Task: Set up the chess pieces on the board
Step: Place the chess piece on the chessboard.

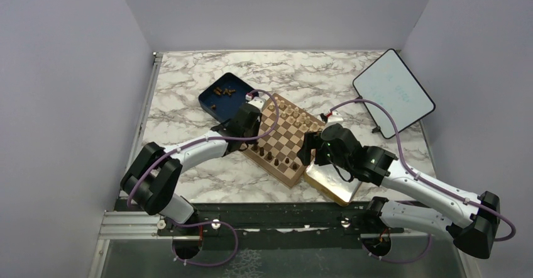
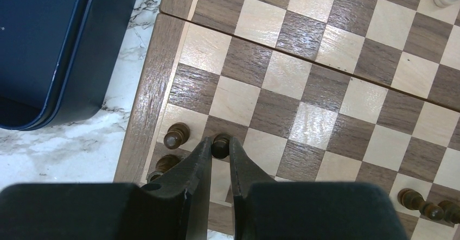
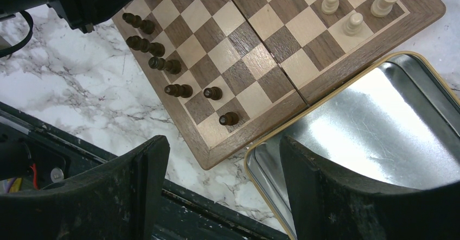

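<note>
The chessboard (image 1: 283,141) lies in the middle of the marble table. Several dark brown chess pieces (image 3: 172,65) stand along its near-left edge. My left gripper (image 2: 220,149) is over the board's left corner, shut on a dark brown pawn (image 2: 220,144) at a dark square. Two more dark pieces (image 2: 177,136) stand just left of it. My right gripper (image 3: 219,158) is open and empty, hovering above the board's near corner and the tray's rim. In the top view the left gripper (image 1: 246,122) and right gripper (image 1: 312,151) flank the board.
A dark blue box (image 1: 223,95) with several dark pieces stands behind the board's left corner. Pale beige pieces (image 3: 355,4) line the board's far side. A gold-rimmed metal tray (image 3: 379,109) lies against the board's right edge. A whiteboard tablet (image 1: 393,90) lies at back right.
</note>
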### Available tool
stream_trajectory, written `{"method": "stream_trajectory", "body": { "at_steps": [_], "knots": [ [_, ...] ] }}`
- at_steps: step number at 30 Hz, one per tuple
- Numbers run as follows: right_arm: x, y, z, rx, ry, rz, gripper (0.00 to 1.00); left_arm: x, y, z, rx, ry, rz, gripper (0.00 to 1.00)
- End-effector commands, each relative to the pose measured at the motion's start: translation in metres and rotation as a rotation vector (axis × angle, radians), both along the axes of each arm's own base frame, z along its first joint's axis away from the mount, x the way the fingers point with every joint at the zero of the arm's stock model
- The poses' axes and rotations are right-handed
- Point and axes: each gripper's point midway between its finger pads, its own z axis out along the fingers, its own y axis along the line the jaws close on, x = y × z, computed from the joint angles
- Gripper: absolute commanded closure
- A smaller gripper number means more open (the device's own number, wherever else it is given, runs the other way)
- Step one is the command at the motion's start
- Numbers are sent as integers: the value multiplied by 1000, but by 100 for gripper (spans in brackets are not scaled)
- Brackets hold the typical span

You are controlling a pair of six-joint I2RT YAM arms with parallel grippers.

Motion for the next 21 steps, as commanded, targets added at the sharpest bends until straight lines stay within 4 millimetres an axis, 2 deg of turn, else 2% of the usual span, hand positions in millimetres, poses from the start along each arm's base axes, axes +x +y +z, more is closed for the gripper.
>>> {"method": "stream_trajectory", "body": {
  "at_steps": [1, 10, 21],
  "knots": [
    [0, 2, 0, 7, -1, -4, 21, 4, 1, -5, 21, -15, 15, 83],
    [-1, 0, 3, 9, -6, -9, 21, 6, 2, -9, 40, -18, 18, 83],
    [-1, -2, 1, 9, -5, -12, 21, 4, 2, -9, 49, -11, 14, 74]
  ]
}}
